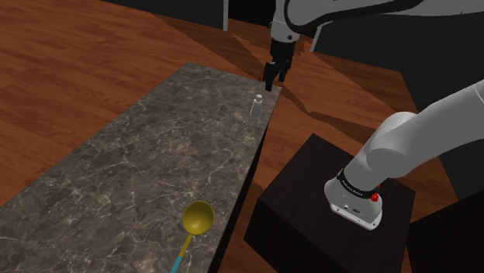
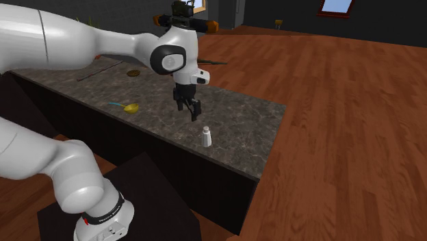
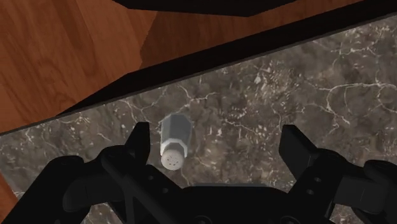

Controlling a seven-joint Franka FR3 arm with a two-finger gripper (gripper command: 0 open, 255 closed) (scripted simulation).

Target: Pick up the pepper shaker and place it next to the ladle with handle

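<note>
- Pepper shaker (image 1: 257, 106) (image 2: 206, 137) (image 3: 174, 141) and ladle (image 1: 195, 221) (image 2: 128, 107) both rested on the table (image 1: 140, 171) (image 2: 239, 116) (image 3: 286, 83), a long dark slab with pale marbled veins that ran beneath the claw.
- The stand (image 1: 326, 202) (image 2: 130, 198), a dark box, sat on the wooden floor beside the table's long edge, well back from the claw.
- The white arm (image 1: 419, 132) reached from the stand out over the table.
- The claw (image 1: 272, 84) (image 2: 189, 113) (image 3: 216, 137) hung above the table near its edge, pointing down, its two black fingers spread wide and pinching nothing.
- The ladle, with a yellow bowl and a blue handle, lay flat well apart from the claw, farther along the table.
- The pepper shaker, pale grey with a lighter holed cap, stood upright just below the claw, under the gap between the fingers, closer to one finger than the other and apart from the fingertips.
</note>
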